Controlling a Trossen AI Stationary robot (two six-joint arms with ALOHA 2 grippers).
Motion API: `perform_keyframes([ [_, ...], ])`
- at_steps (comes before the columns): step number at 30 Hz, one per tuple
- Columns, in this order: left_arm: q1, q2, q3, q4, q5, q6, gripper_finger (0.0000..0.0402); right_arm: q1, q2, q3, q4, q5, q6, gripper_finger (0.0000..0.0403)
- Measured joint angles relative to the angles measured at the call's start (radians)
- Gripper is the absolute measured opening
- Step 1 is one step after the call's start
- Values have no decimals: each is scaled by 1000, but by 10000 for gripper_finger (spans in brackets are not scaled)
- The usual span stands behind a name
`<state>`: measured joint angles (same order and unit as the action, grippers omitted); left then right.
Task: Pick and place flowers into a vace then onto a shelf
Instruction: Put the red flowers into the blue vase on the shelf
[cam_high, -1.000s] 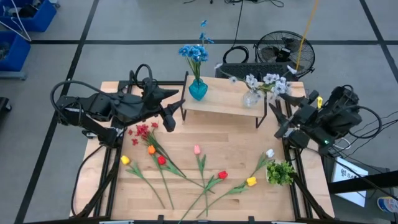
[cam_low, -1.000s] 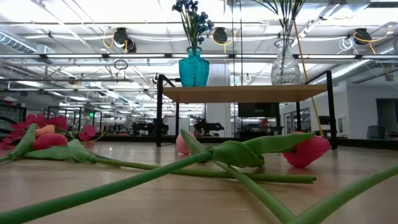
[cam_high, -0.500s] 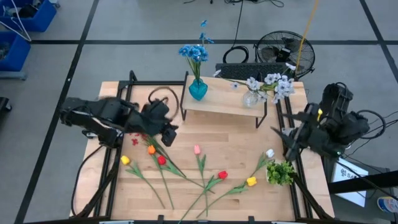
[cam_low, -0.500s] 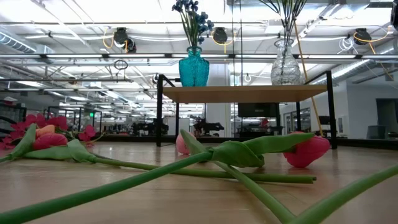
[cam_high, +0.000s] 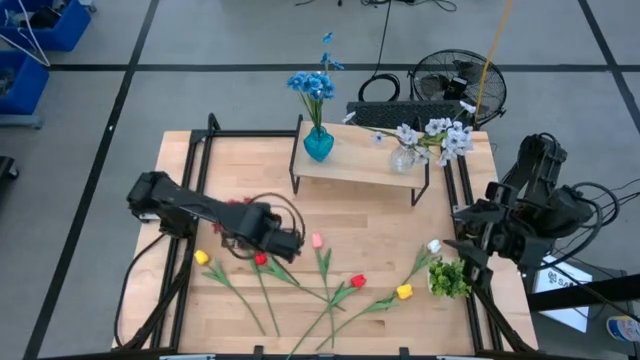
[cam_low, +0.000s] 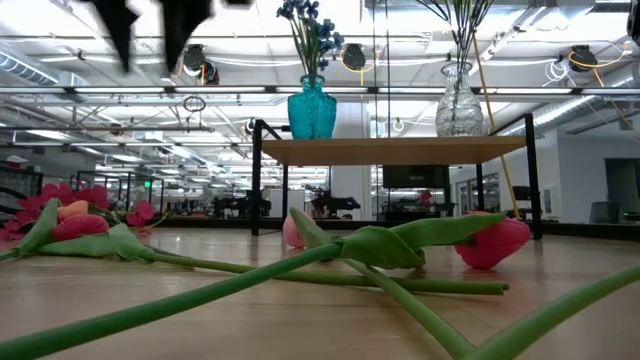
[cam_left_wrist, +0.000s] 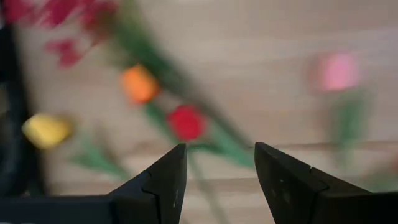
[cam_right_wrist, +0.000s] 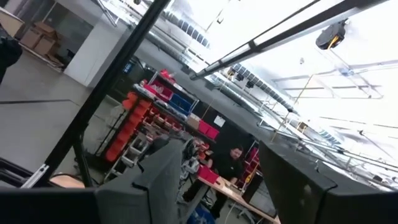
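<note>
Several loose flowers lie flat on the tabletop: a yellow bloom (cam_high: 201, 257), an orange one (cam_high: 243, 240), a red one (cam_high: 260, 258), a pink one (cam_high: 317, 240) and more to the right. My left gripper (cam_high: 288, 243) hovers open above them; in its wrist view the red bloom (cam_left_wrist: 186, 122) lies just beyond the open fingers (cam_left_wrist: 214, 180). Its dark fingers (cam_low: 150, 25) dip into the top of the low view. The shelf (cam_high: 365, 167) carries a teal vase (cam_high: 318, 145) with blue flowers and a clear vase (cam_high: 404, 158) with white ones. My right gripper (cam_high: 478, 232) waits open off the table's right edge.
A bushy green clump (cam_high: 452, 277) sits near the table's right near corner. Black frame rails run along both table sides. A fan and cables lie behind the shelf. The right wrist view looks into the room, where a person (cam_right_wrist: 233, 158) stands far off.
My left gripper has swung from beside the shelf's left end toward the near edge and the table's middle, ending over the flowers. My right arm has drawn back from the shelf's right end toward the near right and tipped upward. The flowers have stayed put.
</note>
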<state>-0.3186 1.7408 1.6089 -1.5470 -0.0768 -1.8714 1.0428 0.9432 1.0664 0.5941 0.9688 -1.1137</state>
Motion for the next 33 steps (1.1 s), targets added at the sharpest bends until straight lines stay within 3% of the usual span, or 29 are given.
perform_keyframes([
  [4,-2,-56,-192,-5,60,-76,195,0,0,0,0,2,-12,208],
  [7,21,-156,-363,69,23,-168,195,0,0,0,0,3,-24,208],
  [12,88,-341,-673,324,-64,-269,195,0,0,0,0,4,-24,208],
  [17,185,-415,-896,494,-133,-282,195,0,0,0,0,3,-24,208],
  [22,274,-418,-1023,695,-160,-163,184,0,0,0,0,3,-24,208],
  [26,319,-424,-1102,870,-152,-1,119,0,0,0,0,3,-24,208],
  [30,327,-443,-1083,933,-150,117,22,-1,0,0,1,4,-22,208],
  [33,322,-489,-1008,930,-206,194,19,-1,0,0,0,30,10,208],
])
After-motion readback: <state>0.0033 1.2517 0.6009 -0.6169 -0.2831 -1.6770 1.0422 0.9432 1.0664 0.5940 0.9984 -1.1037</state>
